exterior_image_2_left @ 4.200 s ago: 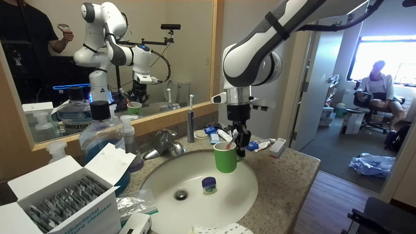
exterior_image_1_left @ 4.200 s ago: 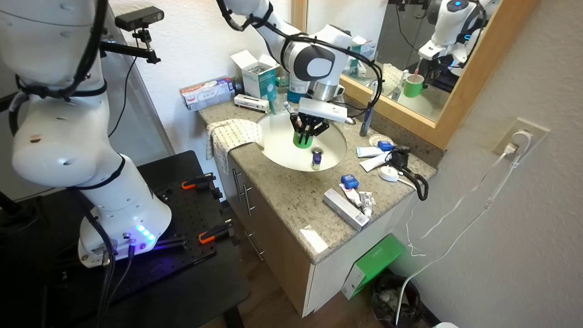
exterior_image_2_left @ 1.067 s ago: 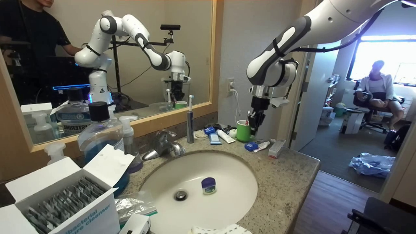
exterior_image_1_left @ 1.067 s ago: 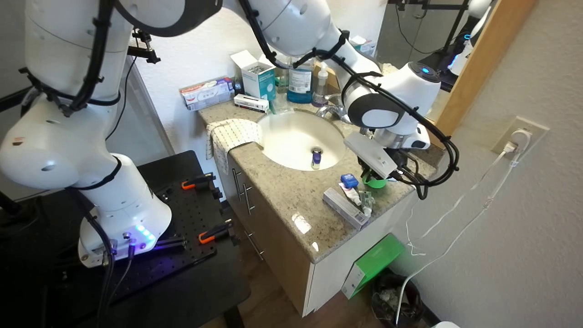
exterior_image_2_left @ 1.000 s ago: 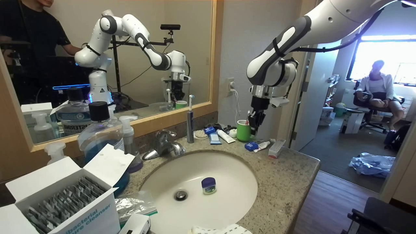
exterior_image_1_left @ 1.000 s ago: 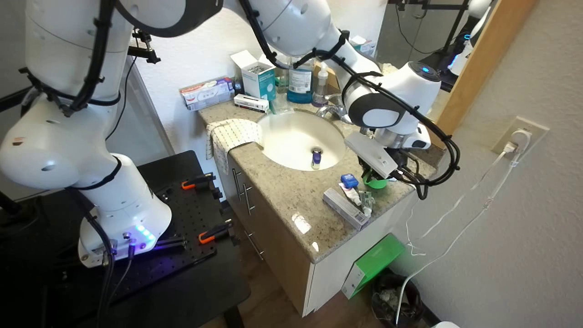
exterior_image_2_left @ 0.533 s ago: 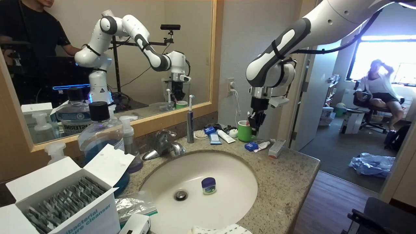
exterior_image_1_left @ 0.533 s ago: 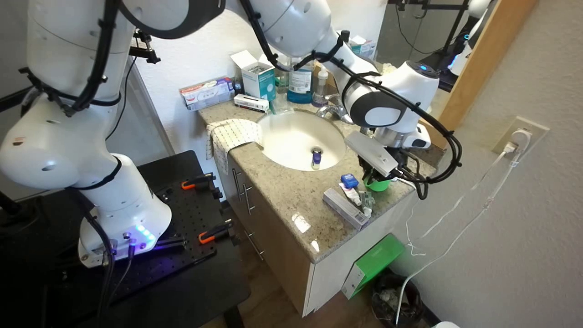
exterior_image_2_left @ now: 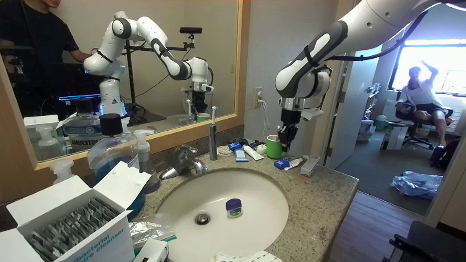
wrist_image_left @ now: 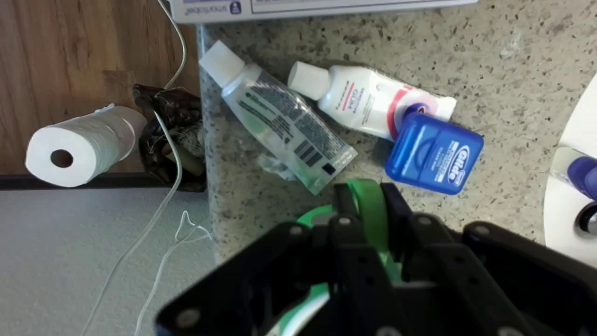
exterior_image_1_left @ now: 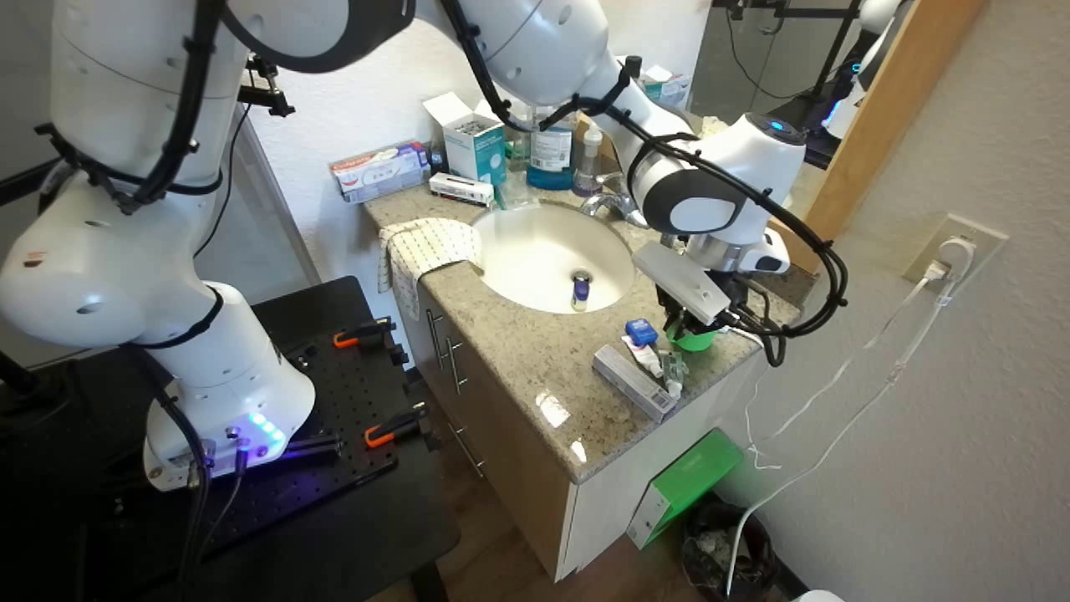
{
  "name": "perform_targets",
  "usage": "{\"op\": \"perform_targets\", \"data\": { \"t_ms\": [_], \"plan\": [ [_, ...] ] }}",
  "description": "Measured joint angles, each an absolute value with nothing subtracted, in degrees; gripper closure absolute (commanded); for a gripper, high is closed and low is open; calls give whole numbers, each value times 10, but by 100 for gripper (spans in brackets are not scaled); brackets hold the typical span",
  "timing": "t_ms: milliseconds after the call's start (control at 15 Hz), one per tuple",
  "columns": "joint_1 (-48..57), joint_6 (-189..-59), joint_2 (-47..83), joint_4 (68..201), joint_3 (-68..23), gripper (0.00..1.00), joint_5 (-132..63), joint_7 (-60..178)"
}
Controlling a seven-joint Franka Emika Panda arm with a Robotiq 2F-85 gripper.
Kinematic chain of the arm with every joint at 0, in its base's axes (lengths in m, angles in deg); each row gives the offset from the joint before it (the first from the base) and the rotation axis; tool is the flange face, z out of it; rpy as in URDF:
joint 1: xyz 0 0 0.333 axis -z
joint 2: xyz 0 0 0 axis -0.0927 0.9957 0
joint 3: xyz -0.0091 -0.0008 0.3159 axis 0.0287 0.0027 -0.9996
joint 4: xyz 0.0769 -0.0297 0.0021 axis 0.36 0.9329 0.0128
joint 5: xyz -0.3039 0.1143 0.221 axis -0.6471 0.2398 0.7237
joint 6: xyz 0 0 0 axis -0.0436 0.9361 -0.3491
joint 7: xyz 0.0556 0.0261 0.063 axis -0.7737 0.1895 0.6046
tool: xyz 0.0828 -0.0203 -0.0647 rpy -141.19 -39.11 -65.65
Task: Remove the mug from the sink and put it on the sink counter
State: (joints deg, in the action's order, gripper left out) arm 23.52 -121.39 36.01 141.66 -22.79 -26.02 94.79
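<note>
The green mug [exterior_image_2_left: 272, 147] is upright at the far corner of the sink counter [exterior_image_2_left: 313, 203], near the wall, with a toothbrush in it. It shows partly in an exterior view [exterior_image_1_left: 695, 341], the rest hidden by the wrist. My gripper [exterior_image_2_left: 285, 145] is at the mug's side, pointing down. In the wrist view the gripper [wrist_image_left: 366, 191] is slightly open around the mug's handle [wrist_image_left: 371, 205], one finger on each side. The base looks level with the counter; I cannot see the contact itself. The sink [exterior_image_2_left: 262, 203] holds a purple-lidded jar [exterior_image_2_left: 233, 208].
Beside the mug lie a blue floss box [wrist_image_left: 436, 154] and two tubes, one clear [wrist_image_left: 284, 121] and one white [wrist_image_left: 368, 100]. A long box [exterior_image_2_left: 310, 166] lies near the edge. An electric toothbrush [exterior_image_2_left: 213, 138] and the faucet [exterior_image_2_left: 185, 162] stand behind the sink.
Over about four seconds my gripper has carried the mug from over the sink to the far counter corner. In the last second the mug shifted very slightly; the arm hardly moved.
</note>
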Motion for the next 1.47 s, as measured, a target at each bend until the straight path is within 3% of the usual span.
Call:
{"op": "perform_targets", "data": {
  "t_ms": [333, 467, 933, 1467],
  "plan": [
    [235, -1214, 361, 1417, -228, 9, -261, 948],
    [235, -1214, 361, 1417, -228, 0, -261, 949],
    [235, -1221, 321, 1462, -229, 0, -276, 961],
    [235, -1289, 183, 1643, -229, 0, -305, 1043]
  ]
}}
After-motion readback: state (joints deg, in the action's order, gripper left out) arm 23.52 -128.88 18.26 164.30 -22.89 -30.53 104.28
